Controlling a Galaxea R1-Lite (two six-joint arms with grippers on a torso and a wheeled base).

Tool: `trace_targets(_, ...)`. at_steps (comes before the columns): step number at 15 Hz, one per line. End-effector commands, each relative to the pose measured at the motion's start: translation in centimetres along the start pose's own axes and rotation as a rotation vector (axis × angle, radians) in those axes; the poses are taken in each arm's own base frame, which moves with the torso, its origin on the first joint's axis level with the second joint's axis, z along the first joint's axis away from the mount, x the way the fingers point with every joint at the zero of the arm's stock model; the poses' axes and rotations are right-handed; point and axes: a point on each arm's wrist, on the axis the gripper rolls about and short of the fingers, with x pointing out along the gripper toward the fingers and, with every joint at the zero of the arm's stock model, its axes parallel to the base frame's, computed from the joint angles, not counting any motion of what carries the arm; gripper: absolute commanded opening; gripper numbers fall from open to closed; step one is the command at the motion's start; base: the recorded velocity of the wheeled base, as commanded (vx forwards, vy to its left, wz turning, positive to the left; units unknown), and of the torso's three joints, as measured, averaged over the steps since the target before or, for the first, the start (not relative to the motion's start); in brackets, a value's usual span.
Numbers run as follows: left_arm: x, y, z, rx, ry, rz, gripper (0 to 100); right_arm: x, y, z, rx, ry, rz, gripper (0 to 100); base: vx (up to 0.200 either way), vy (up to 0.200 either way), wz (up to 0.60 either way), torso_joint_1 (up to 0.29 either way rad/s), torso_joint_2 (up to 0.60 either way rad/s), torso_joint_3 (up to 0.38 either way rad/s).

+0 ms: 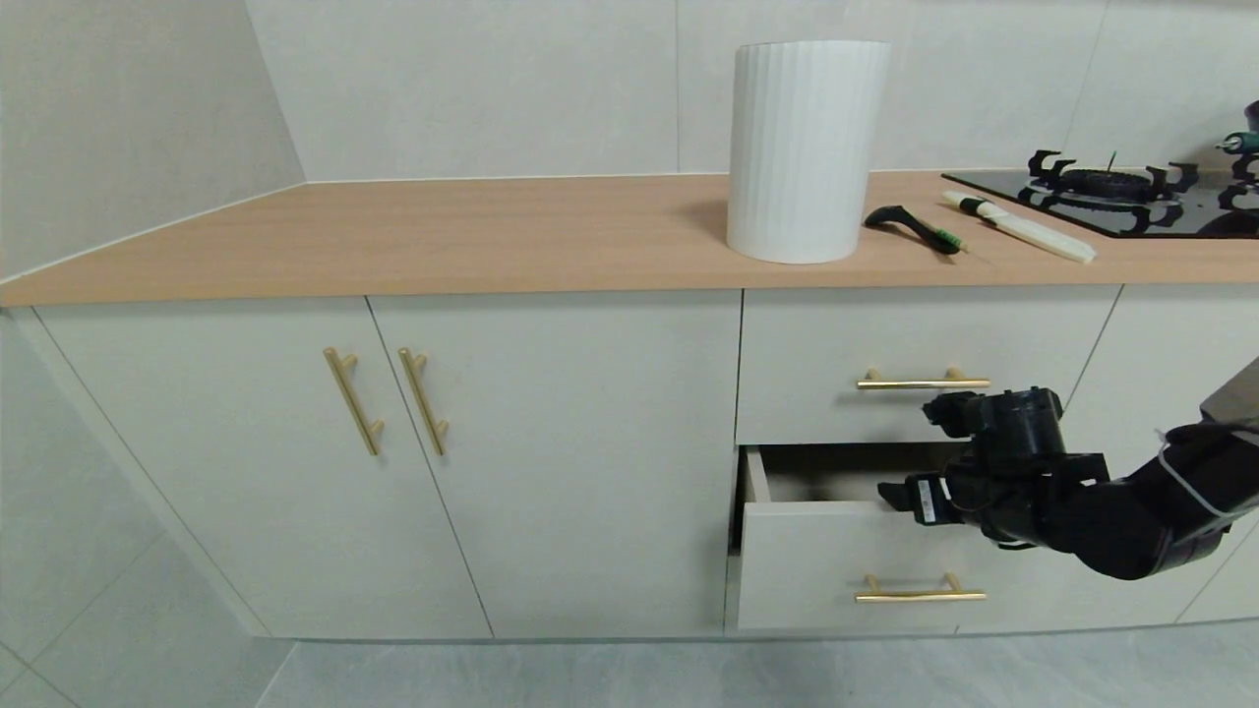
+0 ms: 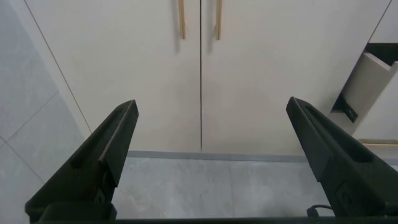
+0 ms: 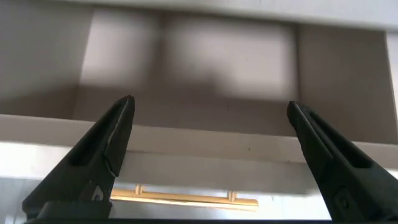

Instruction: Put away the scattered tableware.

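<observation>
The right end effector (image 1: 920, 454) hung at the mouth of the lower drawer (image 1: 807, 560), its fingers spread wide and nothing between them. Seen from its own wrist, it (image 3: 210, 109) looked over the drawer's front edge (image 3: 199, 134) into a bare interior. The drawer stood only partly out, its brass handle (image 1: 920, 593) below the arm and the upper drawer's handle (image 1: 923, 383) just above the top finger.

The left end effector (image 2: 211, 106) was wide as well, holding nothing, low before the double cabinet doors (image 2: 200, 74).

The tableware lay up on the desk (image 1: 443, 231) – a black-handled utensil (image 1: 910, 224) just beside a tall white ribbed canister (image 1: 805, 147), and a long pale utensil (image 1: 1023, 228) near it, toward the hob (image 1: 1102, 202).

As I judged it, the drawer was not yet open enough and pulling it further out came next. To do the fetching well after that, the arm should back out level so the top finger cleared the upper handle. It should then come down on the black utensil from above, fingers set across the handle, since it lay flat. The canister stood close on one side – the approach was safer from the hob side. A wider drawer opening would make the drop easier.
</observation>
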Motion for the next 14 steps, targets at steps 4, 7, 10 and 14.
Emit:
trace_targets(4,0.0,0.0,0.0,0.001,0.0,0.0,100,-4.3,-0.1,1.5,-0.024,0.045,0.047,100,0.0,0.0,0.0,0.0,0.0,0.0)
trace_targets(7,0.0,0.0,0.0,-0.001,0.0,0.0,100,-5.2,0.6,1.0,-0.066,0.116,0.066,100,0.0,0.0,0.0,0.0,0.0,0.0)
trace_targets(10,0.0,0.0,0.0,0.001,0.0,0.0,100,-5.0,0.9,0.8,-0.075,0.127,0.073,100,0.0,0.0,0.0,0.0,0.0,0.0)
trace_targets(14,0.0,0.0,0.0,-0.001,0.0,0.0,100,-3.2,1.4,1.0,-0.037,0.09,0.069,100,0.0,0.0,0.0,0.0,0.0,0.0)
